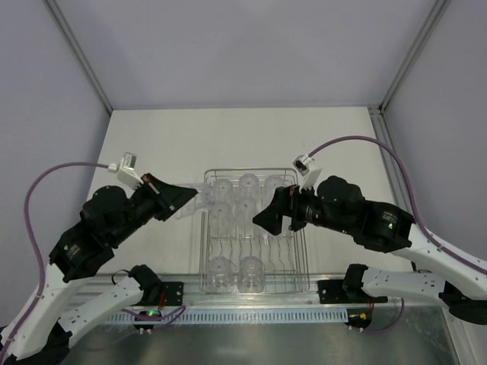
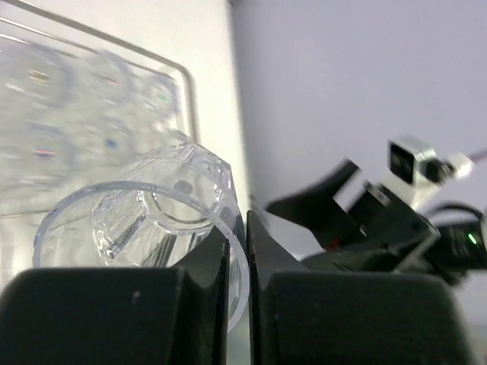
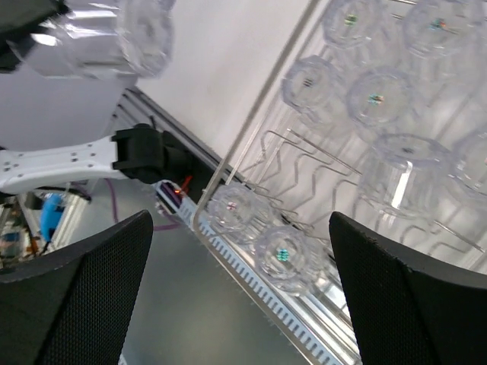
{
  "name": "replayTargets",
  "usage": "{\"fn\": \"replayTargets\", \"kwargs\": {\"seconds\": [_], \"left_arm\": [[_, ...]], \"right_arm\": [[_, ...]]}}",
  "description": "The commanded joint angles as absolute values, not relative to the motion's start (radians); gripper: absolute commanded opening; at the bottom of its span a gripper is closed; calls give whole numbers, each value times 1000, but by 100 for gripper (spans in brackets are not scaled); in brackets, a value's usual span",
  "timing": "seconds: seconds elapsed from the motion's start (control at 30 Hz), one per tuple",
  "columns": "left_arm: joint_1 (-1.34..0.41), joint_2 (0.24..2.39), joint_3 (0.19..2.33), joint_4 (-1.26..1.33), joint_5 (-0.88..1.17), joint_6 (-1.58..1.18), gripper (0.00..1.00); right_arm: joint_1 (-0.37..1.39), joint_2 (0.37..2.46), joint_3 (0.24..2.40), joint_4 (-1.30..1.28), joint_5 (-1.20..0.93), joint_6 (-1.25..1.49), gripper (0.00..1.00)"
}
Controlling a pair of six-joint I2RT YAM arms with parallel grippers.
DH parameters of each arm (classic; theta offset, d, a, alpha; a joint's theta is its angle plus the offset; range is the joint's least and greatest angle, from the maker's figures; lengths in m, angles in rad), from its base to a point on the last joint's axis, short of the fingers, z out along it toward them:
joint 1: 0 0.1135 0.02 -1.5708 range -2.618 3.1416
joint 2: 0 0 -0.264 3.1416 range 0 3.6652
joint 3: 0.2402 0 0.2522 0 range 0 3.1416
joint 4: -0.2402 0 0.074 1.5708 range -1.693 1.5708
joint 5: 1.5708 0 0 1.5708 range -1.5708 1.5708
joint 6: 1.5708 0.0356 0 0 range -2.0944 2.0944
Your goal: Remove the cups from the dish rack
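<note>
- Your dish rack (image 1: 204, 251) sits mid-table, straight ahead of both arm bases. Its long axis runs from the near edge away from the arms.
- Your right gripper (image 1: 262, 217) hovers over the rack's right half. The jaws are spread wide with nothing between them.
- Your left gripper (image 1: 189, 198) is at the rack's left rim. The jaws are drawn in to a narrow slit and pinch one cup's wall.
- The held cup (image 2: 144, 220) lies on its side with its long axis roughly along the fingers (image 2: 205, 266). Its mouth faces the wrist and its faceted base points away. Only the rim wall sits in the slit. In the left wrist view the body hangs to the left of the fingers.
- The remaining cups (image 1: 248, 184) stand in the rack with their axes upright. Most are grouped at the far end, and two stand by the near rim.
</note>
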State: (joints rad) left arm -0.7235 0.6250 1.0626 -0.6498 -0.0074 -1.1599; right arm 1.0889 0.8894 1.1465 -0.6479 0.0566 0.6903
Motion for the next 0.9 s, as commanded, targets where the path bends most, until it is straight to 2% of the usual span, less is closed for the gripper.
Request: {"fn": "replayTargets", "kwargs": {"seconds": [0.0, 0.13, 0.27, 0.53, 0.87], "left_arm": [[-724, 672, 1193, -1082, -522, -1120, 0], [-726, 790, 1232, -1365, -696, -1143, 0], [-726, 885, 1184, -1385, -732, -1143, 0], [-667, 971, 1022, -1171, -693, -1036, 0], [-502, 1011, 830, -838, -482, -832, 0]], "right_arm": [[1086, 934, 1222, -861, 208, 704, 100], [1088, 1070, 1328, -1054, 258, 696, 100], [1138, 1169, 1342, -1135, 259, 693, 100], [1290, 1307, 1310, -1137, 184, 748, 100], [1355, 1361, 1232, -958, 63, 753, 100]]}}
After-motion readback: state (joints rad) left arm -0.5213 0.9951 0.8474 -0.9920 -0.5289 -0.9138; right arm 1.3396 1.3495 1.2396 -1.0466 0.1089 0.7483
